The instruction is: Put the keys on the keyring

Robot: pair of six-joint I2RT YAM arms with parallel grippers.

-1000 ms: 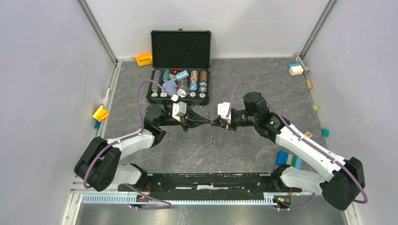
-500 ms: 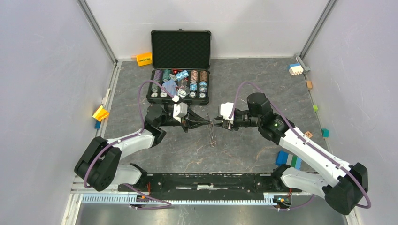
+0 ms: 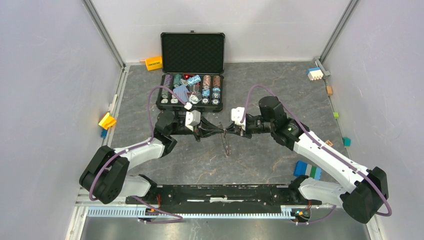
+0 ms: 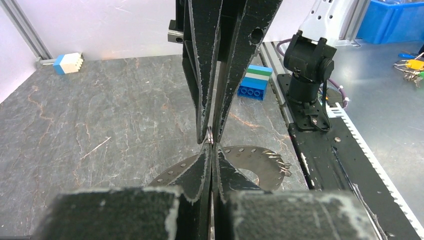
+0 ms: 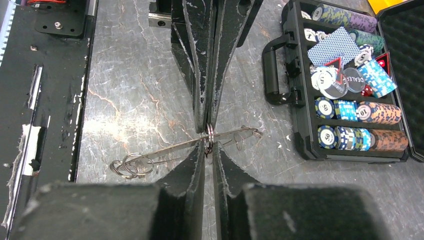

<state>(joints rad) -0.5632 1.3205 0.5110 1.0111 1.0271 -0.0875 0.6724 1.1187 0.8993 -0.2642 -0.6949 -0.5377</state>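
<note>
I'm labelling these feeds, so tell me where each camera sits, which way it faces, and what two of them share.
Top external: above, behind the bases, looking down at the grey marbled table and open black poker-chip case; both arms show.
Left wrist: on left arm, facing rightward; left claw at bottom.
Right wrist: on right arm, facing leftward; right claw at bottom.
Shared: both wrist views show the claws tip to tip at a small metal ring.

My table (image 3: 260, 160) is dark grey with pale lines. On it sit an open black case (image 3: 192, 75) of chips, an orange block (image 3: 153, 63) and a blue block (image 3: 306, 170). The keyring (image 4: 250, 152) maybe touches it too.
</note>
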